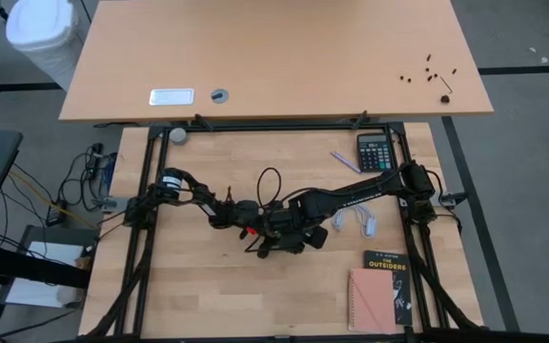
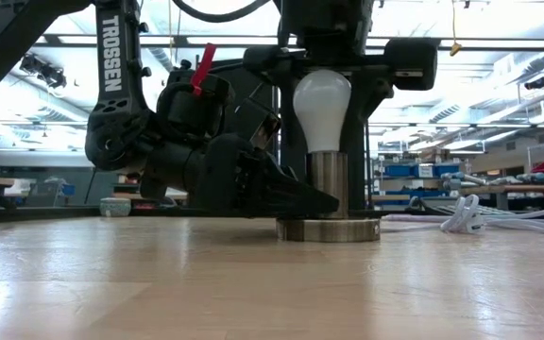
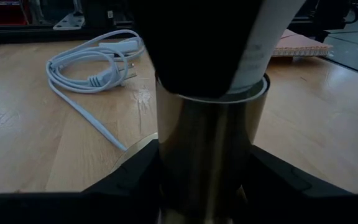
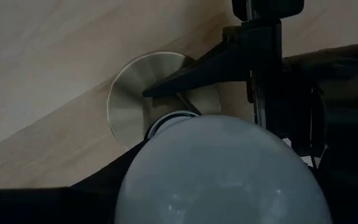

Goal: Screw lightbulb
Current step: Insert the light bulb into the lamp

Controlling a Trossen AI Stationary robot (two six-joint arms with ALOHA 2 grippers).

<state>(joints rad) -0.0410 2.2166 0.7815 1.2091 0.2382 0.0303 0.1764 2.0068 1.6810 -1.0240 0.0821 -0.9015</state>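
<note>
Two claws meet mid-worktop: my left claw [image 2: 296, 200] clamps the socket [image 2: 329, 203] from nine o'clock, the right claw [image 2: 324, 71] closes around the lightbulb [image 2: 322, 99] seated upright in it. Next I twist clockwise, keeping the socket pinned.

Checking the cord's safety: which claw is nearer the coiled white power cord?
Right. The right claw is above the white bulb, on the coiled white cord's side; the left claw grips the brass socket from the left.

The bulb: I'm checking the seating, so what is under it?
Under the bulb stands a brass socket on a round base. The left gripper holds the socket. The bulb's screw base is hidden inside, so thread depth cannot be seen.
</note>
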